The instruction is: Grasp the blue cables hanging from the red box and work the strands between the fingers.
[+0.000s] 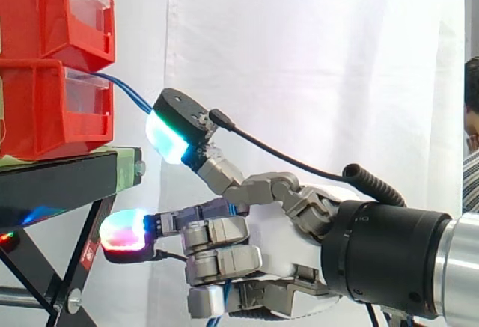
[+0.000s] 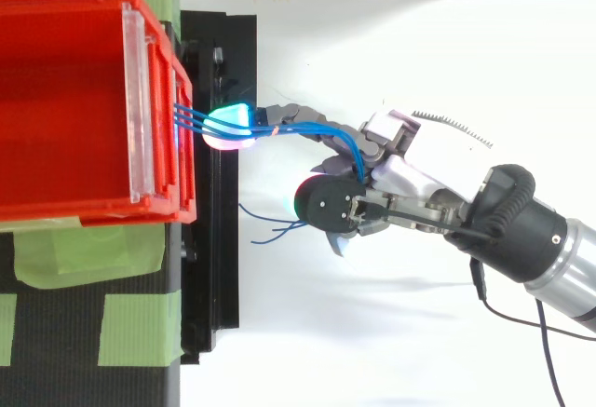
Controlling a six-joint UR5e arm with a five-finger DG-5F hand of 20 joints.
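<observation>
Right at the fingertips, in the top view, a pad glowing cyan and magenta lies under the blue cables, just off the front of the red bin. That finger is stretched straight toward the bin. The strands run back along it and disappear between the curled fingers of the hand, so the hand is closed around them. In the side view, a raised finger carries a cyan-green pad, and a lower straight finger ends in a red and white pad. The remaining fingers are folded against the palm, with blue showing between them. The cables lie lengthwise from left to right: they leave the lower bin at its clear front panel and slope down toward the hand. Their loose ends splay back leftward beneath the hand, toward the stand. An upper bin sits stacked on the lower one. Both rest on the black stand, which has green tape on its top. A white surface lies below, a white curtain hangs behind, and a person is at the right edge.
</observation>
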